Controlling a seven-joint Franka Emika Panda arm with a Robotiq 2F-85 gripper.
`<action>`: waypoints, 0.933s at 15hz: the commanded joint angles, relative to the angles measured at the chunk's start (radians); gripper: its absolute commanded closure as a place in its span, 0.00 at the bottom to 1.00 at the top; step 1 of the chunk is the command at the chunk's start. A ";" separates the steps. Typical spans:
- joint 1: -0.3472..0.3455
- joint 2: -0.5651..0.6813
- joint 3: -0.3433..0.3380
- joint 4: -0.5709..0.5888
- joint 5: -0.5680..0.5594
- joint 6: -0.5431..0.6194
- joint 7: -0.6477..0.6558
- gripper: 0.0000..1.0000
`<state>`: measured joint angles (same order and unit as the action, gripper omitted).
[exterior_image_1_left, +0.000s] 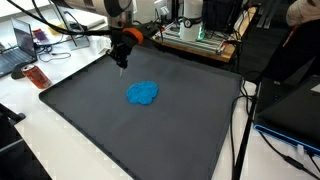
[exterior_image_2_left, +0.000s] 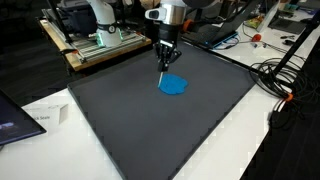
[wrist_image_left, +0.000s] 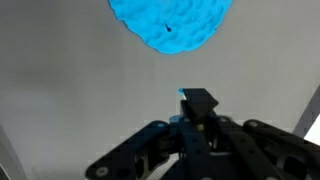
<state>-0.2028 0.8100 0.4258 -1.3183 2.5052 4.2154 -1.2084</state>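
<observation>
My tool (exterior_image_1_left: 122, 62) hangs from the arm with its tips pointing straight down over a large dark grey mat (exterior_image_1_left: 90, 120) that covers most of a white table (exterior_image_1_left: 40, 150). The tool is closed, and in the wrist view its black fingertips meet in one dark block (wrist_image_left: 198, 100). A sliver of blue shows at the edge of that block, and a thin white stick is pinched there. The thing on the mat nearest to me is a bright blue patch (exterior_image_1_left: 142, 93), roundish with a ragged edge, lying flat near the middle of the mat. I cannot tell whether it is cloth or some soft material. In both exterior views the tool sits at about 11 o'clock from the blue patch (exterior_image_2_left: 174, 85), close to its edge. The tips of the tool (exterior_image_2_left: 163, 66) are above the mat (exterior_image_2_left: 150, 130) rather than on the blue. In the wrist view the blue patch (wrist_image_left: 170, 22) lies at 12 o'clock from my fingertips, cut off by the top of the frame, with bare grey mat (wrist_image_left: 70, 90) between us. A small dark speck marks its middle. In an exterior view an open laptop (exterior_image_1_left: 15, 50) stands at 9 o'clock from the mat, with a small orange object (exterior_image_1_left: 37, 77) just beside the mat's edge. In an exterior view a sheet of paper (exterior_image_2_left: 45, 117) lies at 8 o'clock and a tangle of black cables (exterior_image_2_left: 280, 75) at 3 o'clock.
</observation>
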 joint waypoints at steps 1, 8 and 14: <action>-0.118 0.023 0.124 0.028 0.017 0.019 -0.090 0.97; -0.266 0.081 0.293 0.023 0.017 0.019 -0.140 0.97; -0.313 0.141 0.355 0.029 0.017 0.018 -0.144 0.97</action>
<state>-0.4815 0.9134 0.7361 -1.3181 2.5053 4.2154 -1.3163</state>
